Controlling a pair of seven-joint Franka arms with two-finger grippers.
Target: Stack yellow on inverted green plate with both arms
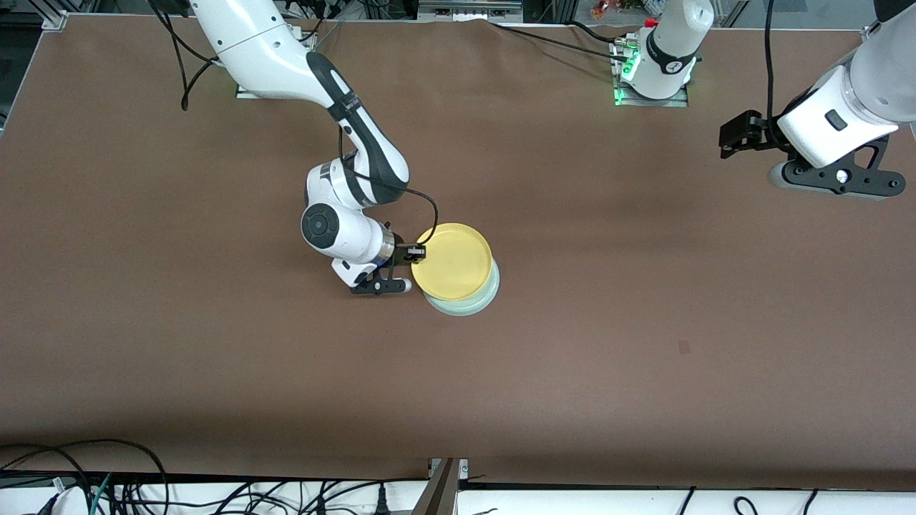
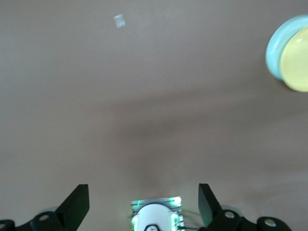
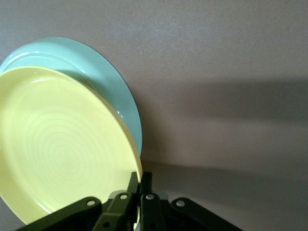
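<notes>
The yellow plate (image 1: 453,260) is held over the pale green plate (image 1: 472,300), which lies on the brown table at mid-table and shows only as a crescent below it. My right gripper (image 1: 419,252) is shut on the yellow plate's rim at the side toward the right arm's end. In the right wrist view the yellow plate (image 3: 57,144) covers most of the green plate (image 3: 103,82), and my gripper (image 3: 140,179) pinches the rim. My left gripper (image 1: 737,132) is open and empty, up over the table near the left arm's end; its fingers (image 2: 77,202) stand wide apart.
The left arm's base (image 1: 655,64) with green lights stands at the table's back edge and shows in the left wrist view (image 2: 156,216). A small mark (image 1: 684,347) lies on the table. Cables run along the front edge (image 1: 107,486).
</notes>
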